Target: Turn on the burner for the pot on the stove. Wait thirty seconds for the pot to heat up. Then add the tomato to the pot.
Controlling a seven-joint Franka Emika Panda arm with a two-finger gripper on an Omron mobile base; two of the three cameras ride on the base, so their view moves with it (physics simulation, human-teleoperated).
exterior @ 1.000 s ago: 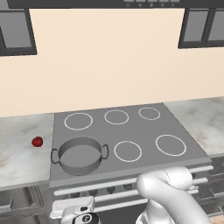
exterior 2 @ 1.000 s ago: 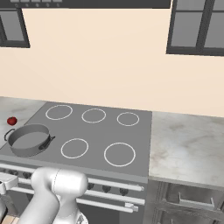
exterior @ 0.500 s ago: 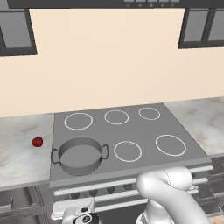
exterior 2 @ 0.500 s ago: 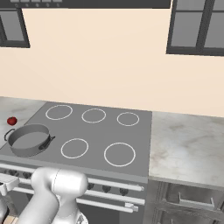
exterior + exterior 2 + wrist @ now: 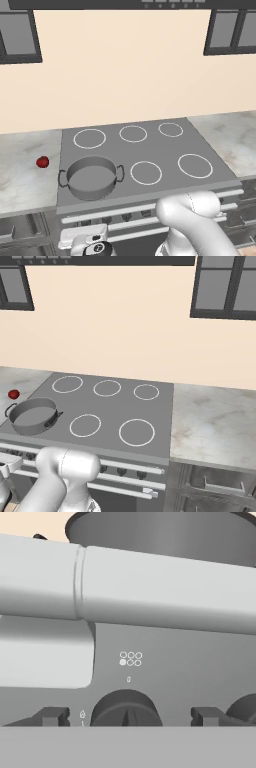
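Gripper (image 5: 128,719) — jaws spread, empty — straddles a dark knob (image 5: 127,709) below the pot (image 5: 92,176), ready to grasp and turn it.

We see a rendered home kitchen, a grey stove (image 5: 150,150) with white burner rings, dark knobs (image 5: 127,709), a marble surface (image 5: 215,423), dark wall cabinets (image 5: 225,286), a pot (image 5: 92,177)

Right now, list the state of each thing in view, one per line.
pot: empty, upright on the front left ring of the stove.
tomato: on the counter left of the stove, apart from the pot.
gripper: open, fingertips either side of a dark knob.
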